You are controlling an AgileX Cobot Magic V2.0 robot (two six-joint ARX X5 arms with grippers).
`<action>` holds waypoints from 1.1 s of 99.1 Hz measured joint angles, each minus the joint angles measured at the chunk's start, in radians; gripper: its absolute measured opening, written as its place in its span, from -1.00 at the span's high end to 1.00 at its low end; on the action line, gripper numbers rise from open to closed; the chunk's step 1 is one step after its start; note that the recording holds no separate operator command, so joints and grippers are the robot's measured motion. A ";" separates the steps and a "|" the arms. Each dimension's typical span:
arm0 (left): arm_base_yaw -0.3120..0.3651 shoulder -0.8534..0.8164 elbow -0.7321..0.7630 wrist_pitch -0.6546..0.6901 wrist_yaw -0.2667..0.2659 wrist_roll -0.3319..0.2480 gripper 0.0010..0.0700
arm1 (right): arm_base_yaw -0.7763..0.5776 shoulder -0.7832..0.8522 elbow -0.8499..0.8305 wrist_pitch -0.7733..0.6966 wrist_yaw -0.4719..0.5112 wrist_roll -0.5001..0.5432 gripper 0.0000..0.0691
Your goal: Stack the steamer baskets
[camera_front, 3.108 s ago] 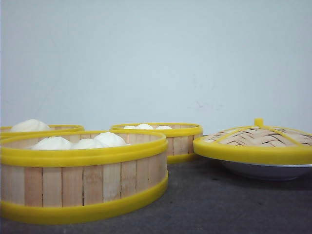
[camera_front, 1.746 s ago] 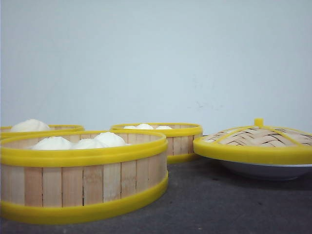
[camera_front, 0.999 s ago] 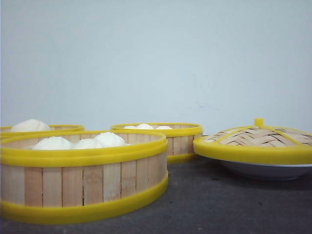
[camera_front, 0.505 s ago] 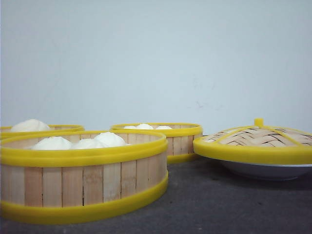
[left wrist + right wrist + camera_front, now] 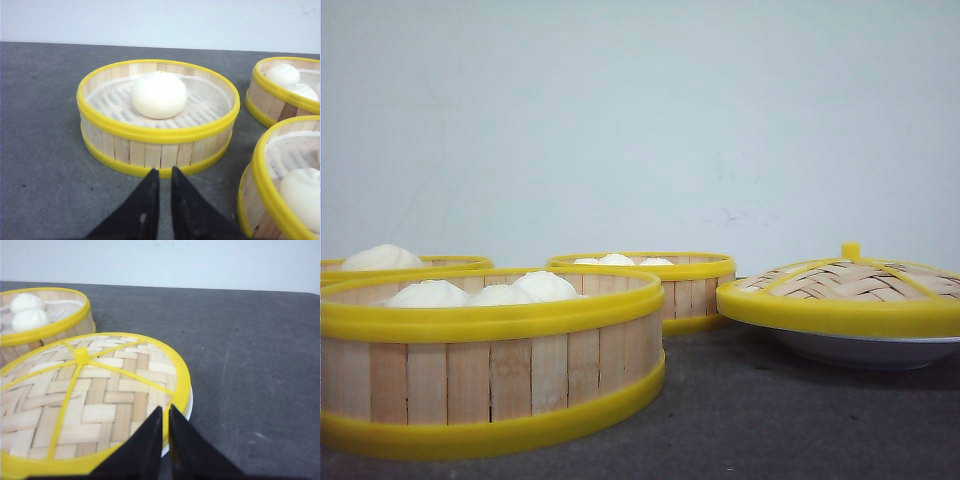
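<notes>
Nothing has moved since the earlier front views: every basket, the lid and the dish sit exactly where they were, and neither arm enters the front view.

Largest is the dark desk (image 5: 770, 420), filling the lower part of the front view. On it, at lower left, stands the nearest steamer basket (image 5: 490, 360) with three white buns (image 5: 485, 292) inside. A second basket (image 5: 665, 285), also holding buns, stands behind it near the centre, and only the rim of a third basket (image 5: 430, 263) shows at the left edge, with one bun (image 5: 159, 95) in it, seen plainly in the middle of the left wrist view. All three rest apart on the desk, none stacked. At the right, the woven lid (image 5: 845, 290) sits on the white dish (image 5: 865, 350).

The left gripper (image 5: 165, 187), at the bottom centre of its view, points at the single-bun basket's near wall, just short of it; its fingers are drawn nearly together and grasp nothing. The right gripper (image 5: 165, 427) hangs over the lid's near edge, fingers likewise closed up and empty.

By my judgement, stacking has not begun; this is the approach step. Next, the left fingers would need to spread, straddle a basket wall, clamp it and lift it level so the bun stays put.
</notes>
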 joint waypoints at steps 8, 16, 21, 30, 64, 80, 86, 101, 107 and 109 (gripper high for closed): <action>0.000 0.000 0.000 0.000 0.000 0.000 0.99 | 0.000 0.000 0.000 0.000 0.000 0.000 0.95; 0.000 0.000 0.000 0.000 0.000 0.000 0.99 | 0.000 0.000 0.000 0.000 0.000 0.000 0.95; 0.000 0.000 0.000 0.000 0.000 0.000 0.99 | 0.000 0.000 0.000 0.000 0.000 0.000 0.95; 0.000 0.000 0.000 0.000 0.000 0.000 0.99 | 0.000 0.000 0.000 0.000 0.000 0.000 0.95; 0.000 0.000 0.000 0.000 0.000 0.000 0.99 | 0.000 0.000 0.000 0.000 0.000 0.035 0.95; 0.000 0.000 0.000 0.000 0.000 -0.004 0.99 | 0.000 0.000 0.000 0.000 0.000 0.048 0.95; 0.000 0.000 0.000 0.000 0.000 -0.018 0.99 | 0.000 0.000 0.000 0.000 0.000 0.068 0.95; 0.000 0.000 0.000 0.021 0.018 -0.131 0.99 | 0.000 0.000 0.003 0.046 -0.005 0.187 0.95; 0.000 0.000 0.003 0.053 0.044 -0.186 0.99 | 0.000 0.001 0.022 0.065 -0.026 0.255 0.95; 0.000 0.000 0.010 0.054 0.050 -0.203 0.99 | 0.000 0.001 0.033 0.070 -0.031 0.276 0.95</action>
